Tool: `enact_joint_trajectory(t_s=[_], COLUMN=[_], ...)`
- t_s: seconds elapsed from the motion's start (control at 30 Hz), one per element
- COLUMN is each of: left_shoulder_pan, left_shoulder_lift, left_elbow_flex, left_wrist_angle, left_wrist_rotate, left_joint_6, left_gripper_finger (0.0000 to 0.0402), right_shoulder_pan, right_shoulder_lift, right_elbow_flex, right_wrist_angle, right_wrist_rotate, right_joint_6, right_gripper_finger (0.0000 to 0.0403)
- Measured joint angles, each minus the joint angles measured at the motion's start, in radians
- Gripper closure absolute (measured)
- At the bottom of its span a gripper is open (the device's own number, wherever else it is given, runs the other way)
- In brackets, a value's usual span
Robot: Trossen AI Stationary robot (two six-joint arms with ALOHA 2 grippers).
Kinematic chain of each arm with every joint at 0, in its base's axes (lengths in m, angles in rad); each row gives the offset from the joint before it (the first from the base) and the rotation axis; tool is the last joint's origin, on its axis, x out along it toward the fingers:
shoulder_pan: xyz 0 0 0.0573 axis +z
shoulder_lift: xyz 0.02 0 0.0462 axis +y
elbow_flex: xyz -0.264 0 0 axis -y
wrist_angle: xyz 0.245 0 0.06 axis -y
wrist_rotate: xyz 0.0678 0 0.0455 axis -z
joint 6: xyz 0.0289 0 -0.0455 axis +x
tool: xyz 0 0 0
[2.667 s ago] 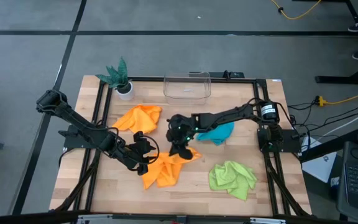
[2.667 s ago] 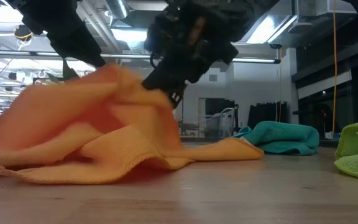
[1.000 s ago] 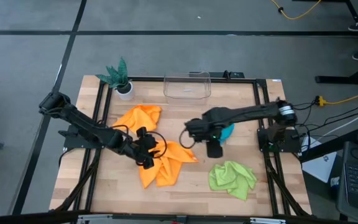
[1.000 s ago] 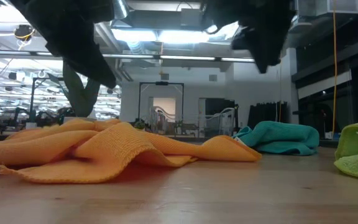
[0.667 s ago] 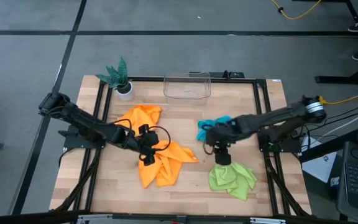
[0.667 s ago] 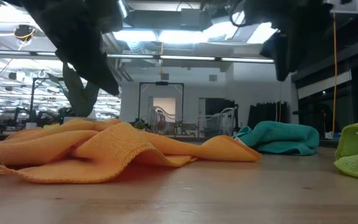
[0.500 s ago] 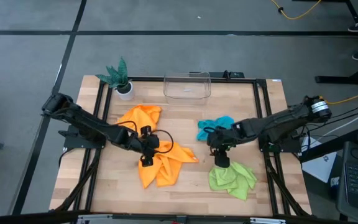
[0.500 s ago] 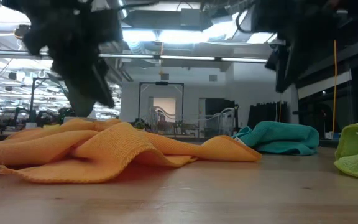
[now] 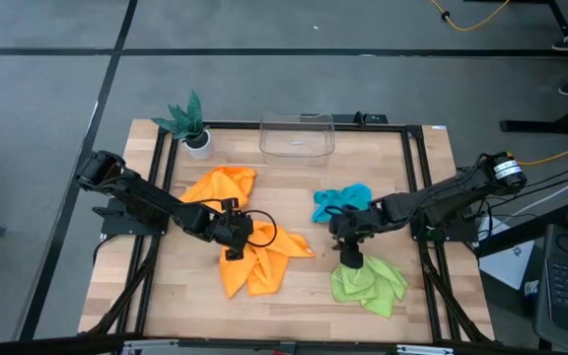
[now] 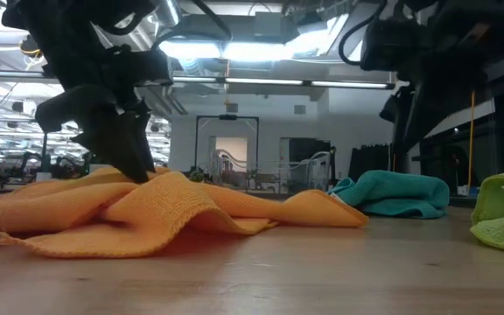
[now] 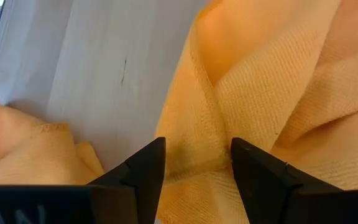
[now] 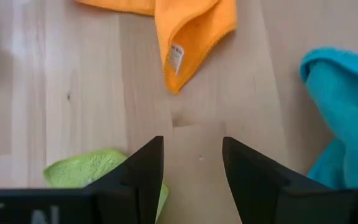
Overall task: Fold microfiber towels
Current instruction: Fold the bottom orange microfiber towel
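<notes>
1. The left gripper (image 9: 232, 240) now sits low over the upper edge of the near orange towel (image 9: 256, 264). A few seconds ago it hung open above a raised, bunched ridge of that cloth; now the cloth lies spread and rumpled. The left wrist view shows its fingers (image 11: 143, 169) parted, straddling a crease of orange fabric without pinching it, so my judgement is that a fresh grasp is being lined up.
2. The second orange towel (image 9: 221, 185) lies crumpled behind it, near the artificial plant (image 9: 189, 122), and has not moved.
3. The clear container (image 9: 297, 137) at the table's far edge is empty; no towel is inside.
4. The right gripper (image 9: 351, 254) has swung away from the orange cloth, past the teal towel (image 9: 341, 201), and now hangs at the back edge of the lime green towel (image 9: 368, 281). Its fingers (image 12: 143, 169) stand apart over bare wood, holding nothing.
5. None of the four towels is folded yet; with both arms now on separate cloths, the task looks barely begun.
</notes>
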Motion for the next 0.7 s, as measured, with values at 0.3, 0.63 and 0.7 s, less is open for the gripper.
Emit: enact_joint_trajectory(t_s=[0.3, 0.63, 0.7], left_shoulder_pan=[-0.017, 0.007, 0.014], left_shoulder_lift=[0.0, 0.0, 0.0], left_elbow_flex=[0.0, 0.0, 0.0], left_wrist_angle=[-0.018, -0.009, -0.006], left_wrist_rotate=[0.064, -0.053, -0.054], left_joint_6=[0.072, 0.037, 0.019], left_gripper_finger=[0.0225, 0.0225, 0.0225], right_shoulder_pan=[0.0, 0.0, 0.0], right_shoulder_lift=[0.0, 0.0, 0.0], right_elbow_flex=[0.0, 0.0, 0.0], right_wrist_angle=[0.041, 0.044, 0.045], right_wrist_rotate=[0.003, 0.005, 0.005], right_joint_6=[-0.042, -0.042, -0.042], right_gripper_finger=[0.0236, 0.0236, 0.0236])
